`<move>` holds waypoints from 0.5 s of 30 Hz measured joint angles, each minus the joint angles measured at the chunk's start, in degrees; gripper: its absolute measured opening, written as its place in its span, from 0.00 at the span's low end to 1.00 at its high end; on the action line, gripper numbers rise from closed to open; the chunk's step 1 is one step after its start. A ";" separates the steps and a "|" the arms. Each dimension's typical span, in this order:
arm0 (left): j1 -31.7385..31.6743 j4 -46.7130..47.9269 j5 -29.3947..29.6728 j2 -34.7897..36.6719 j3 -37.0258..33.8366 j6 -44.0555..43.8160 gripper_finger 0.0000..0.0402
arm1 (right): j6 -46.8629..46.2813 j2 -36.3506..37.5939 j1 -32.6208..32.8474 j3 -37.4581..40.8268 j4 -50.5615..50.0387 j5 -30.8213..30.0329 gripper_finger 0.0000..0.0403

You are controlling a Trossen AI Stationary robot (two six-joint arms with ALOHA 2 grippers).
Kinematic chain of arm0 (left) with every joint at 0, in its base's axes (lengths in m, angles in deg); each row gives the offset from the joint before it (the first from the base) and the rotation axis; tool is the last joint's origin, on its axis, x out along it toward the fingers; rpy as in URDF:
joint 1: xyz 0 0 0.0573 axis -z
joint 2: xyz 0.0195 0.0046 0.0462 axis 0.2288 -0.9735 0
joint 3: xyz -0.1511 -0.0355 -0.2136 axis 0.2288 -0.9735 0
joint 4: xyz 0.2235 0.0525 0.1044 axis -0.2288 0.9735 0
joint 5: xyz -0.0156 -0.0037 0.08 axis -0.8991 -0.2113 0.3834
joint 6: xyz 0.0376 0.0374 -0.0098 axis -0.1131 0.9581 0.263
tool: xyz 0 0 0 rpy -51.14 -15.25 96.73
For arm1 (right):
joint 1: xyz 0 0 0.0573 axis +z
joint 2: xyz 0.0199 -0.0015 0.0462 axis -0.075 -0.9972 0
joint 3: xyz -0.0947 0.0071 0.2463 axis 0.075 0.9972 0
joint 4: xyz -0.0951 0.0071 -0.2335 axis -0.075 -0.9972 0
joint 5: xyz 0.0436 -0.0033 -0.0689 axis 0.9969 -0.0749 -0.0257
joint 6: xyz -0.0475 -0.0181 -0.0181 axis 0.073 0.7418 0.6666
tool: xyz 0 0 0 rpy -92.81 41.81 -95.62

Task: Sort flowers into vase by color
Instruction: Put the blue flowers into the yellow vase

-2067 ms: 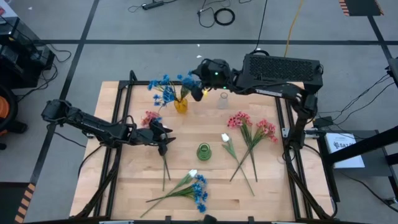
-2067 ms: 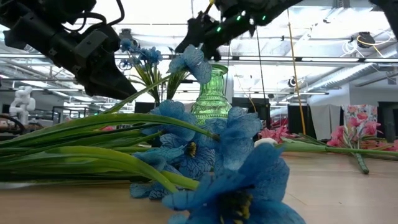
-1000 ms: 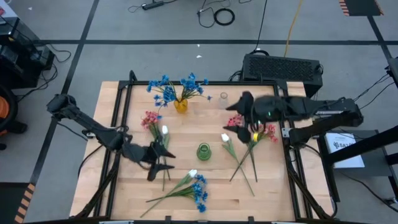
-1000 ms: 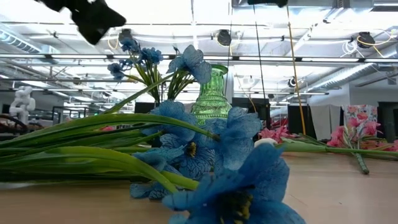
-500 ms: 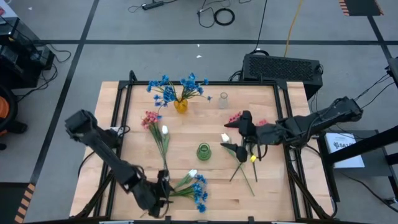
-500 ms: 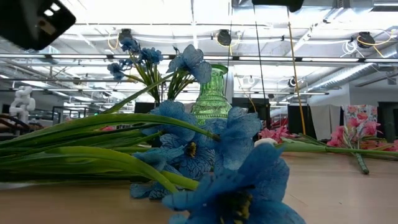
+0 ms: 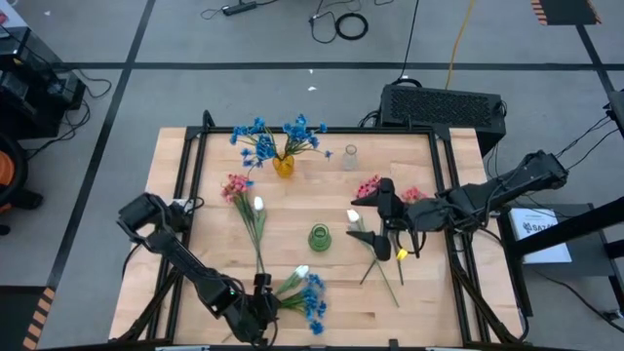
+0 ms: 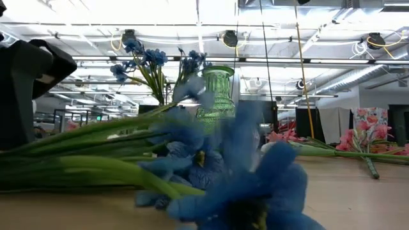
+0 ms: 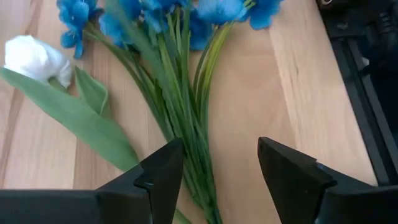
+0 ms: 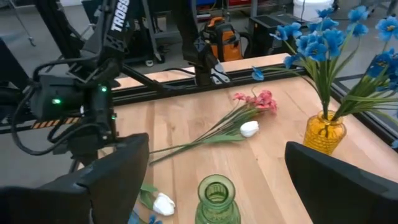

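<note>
Here the left hand [image 9: 217, 180] hangs with fingers apart astride the stems of the blue flowers [image 7: 310, 295] at the counter's [image 7: 195, 210] near edge, seemingly lined up for a grasp. The right hand [image 7: 375, 226], spread wide, hovers above the pink flowers [image 7: 369, 185].

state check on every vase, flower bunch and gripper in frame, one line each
yellow vase: upright, holds blue flowers
green vase: upright, empty
clear vase: upright, empty
blue bunch: lying at the table's near edge, not gripped
pink sprig: lying flat, a white bud beside it
left gripper: open, astride the blue bunch's stems
right gripper: open, over the loose flowers on the right
</note>
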State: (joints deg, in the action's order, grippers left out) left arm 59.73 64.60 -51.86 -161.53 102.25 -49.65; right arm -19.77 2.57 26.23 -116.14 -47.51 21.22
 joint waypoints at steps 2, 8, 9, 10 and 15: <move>-0.12 0.18 0.11 -0.49 0.02 0.01 0.53 | 0.02 0.00 -0.04 0.00 0.00 -0.02 0.91; -0.37 0.74 1.69 -0.70 -0.01 0.65 0.53 | 0.60 -0.02 -0.07 0.00 1.12 -0.11 0.91; -0.46 0.74 2.08 -0.70 -0.02 0.92 0.53 | 0.82 -0.02 -0.07 0.00 1.30 -0.09 0.91; -0.58 0.69 2.29 -0.70 -0.01 1.16 0.53 | 1.09 -0.02 -0.07 0.00 1.37 -0.09 0.91; -1.27 0.69 1.21 -0.70 -0.02 3.24 0.46 | 1.71 -0.02 -0.07 0.00 1.66 -0.09 0.91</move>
State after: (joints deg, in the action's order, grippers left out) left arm 58.46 65.29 -50.65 -162.24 102.23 -46.40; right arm -18.06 2.54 26.17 -116.14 -45.84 21.13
